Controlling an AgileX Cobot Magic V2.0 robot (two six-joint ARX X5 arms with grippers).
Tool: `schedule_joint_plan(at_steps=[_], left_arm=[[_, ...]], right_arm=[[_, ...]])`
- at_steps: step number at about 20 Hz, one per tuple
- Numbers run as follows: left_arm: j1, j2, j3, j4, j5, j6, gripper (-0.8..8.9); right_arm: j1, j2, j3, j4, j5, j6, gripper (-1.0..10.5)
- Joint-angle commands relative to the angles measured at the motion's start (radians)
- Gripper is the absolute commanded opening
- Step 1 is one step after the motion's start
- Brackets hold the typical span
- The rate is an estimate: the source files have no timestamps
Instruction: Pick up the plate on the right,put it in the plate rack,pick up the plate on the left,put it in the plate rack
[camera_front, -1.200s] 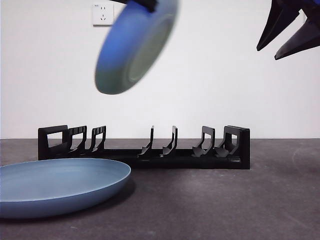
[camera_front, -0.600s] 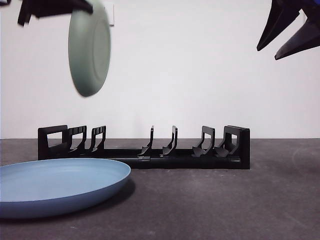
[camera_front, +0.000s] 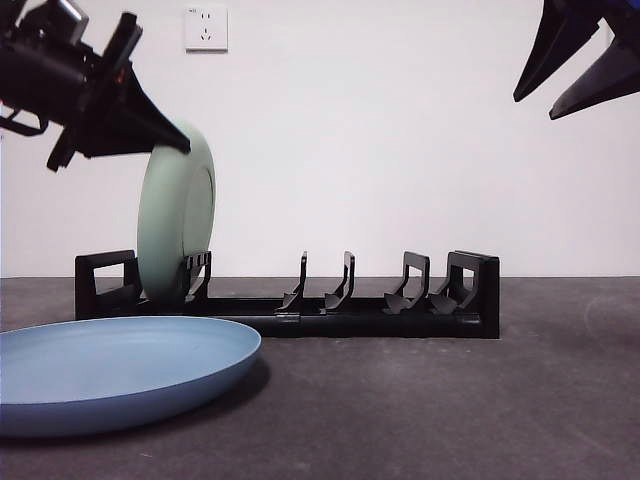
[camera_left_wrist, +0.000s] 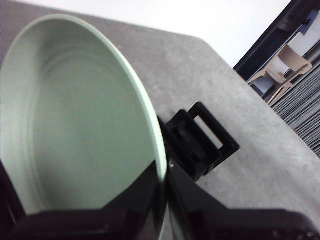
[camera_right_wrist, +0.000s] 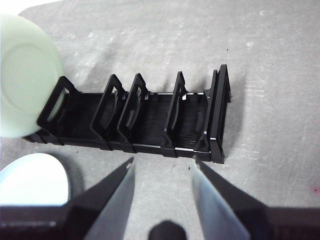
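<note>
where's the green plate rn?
Front view: the green plate stands on edge at the left end of the rack, gripped at its rim by the left pincer, behind the blue plate.

Blue plate (camera_front: 120, 375) cropped at left edge

Behind the table we see a plain white wall (camera_front: 400, 150), evenly lit and bare except for 1 white power socket (camera_front: 206, 28) set high up near the left. The table top (camera_front: 450, 400) is dark grey with a faintly mottled, matte surface, and it meets the wall in a straight level line. In the left wrist view we also see, past the table's far edge, a dark frame (camera_left_wrist: 270, 40) and a beige chair (camera_left_wrist: 280, 65) beside stacked grey slats (camera_left_wrist: 305, 110).
</note>
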Motion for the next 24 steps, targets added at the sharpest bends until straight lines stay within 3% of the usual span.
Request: schedule_joint_plan(at_steps=[1, 6, 9, 10, 15, 19, 21, 24], left_arm=[[0.003, 0.003, -0.002, -0.024, -0.044, 0.015, -0.09], [0.002, 0.003, -0.002, -0.095, -0.02, 0.015, 0.07], [0.0, 0.002, -0.002, -0.12, 0.022, 0.016, 2.06], [-0.002, 0.0, -0.002, -0.122, 0.038, 0.018, 2.21], [-0.014, -0.077, -0.002, -0.183, 0.065, 0.081, 2.22], [-0.041, -0.237, -0.002, -0.274, 0.06, 0.167, 2.22], [-0.075, -0.336, -0.002, -0.331, 0.01, 0.207, 2.22], [-0.166, -0.482, -0.001, -0.46, -0.146, 0.329, 2.22]], right_arm=[[0.003, 0.002, 0.0, 0.004, -0.002, 0.011, 1.9], [0.01, 0.003, 0.0, 0.004, -0.031, 0.039, 1.9], [0.039, 0.019, 0.0, 0.008, -0.123, 0.04, 1.9], [0.056, 0.03, 0.0, 0.007, -0.138, 0.04, 1.9], [0.182, 0.12, 0.0, 0.014, -0.138, 0.04, 1.9], [0.282, 0.244, 0.0, 0.063, -0.159, 0.056, 1.9], [0.304, 0.325, 0.0, 0.113, -0.234, 0.086, 1.9], [0.311, 0.456, 0.0, 0.21, -0.308, 0.134, 1.9]])
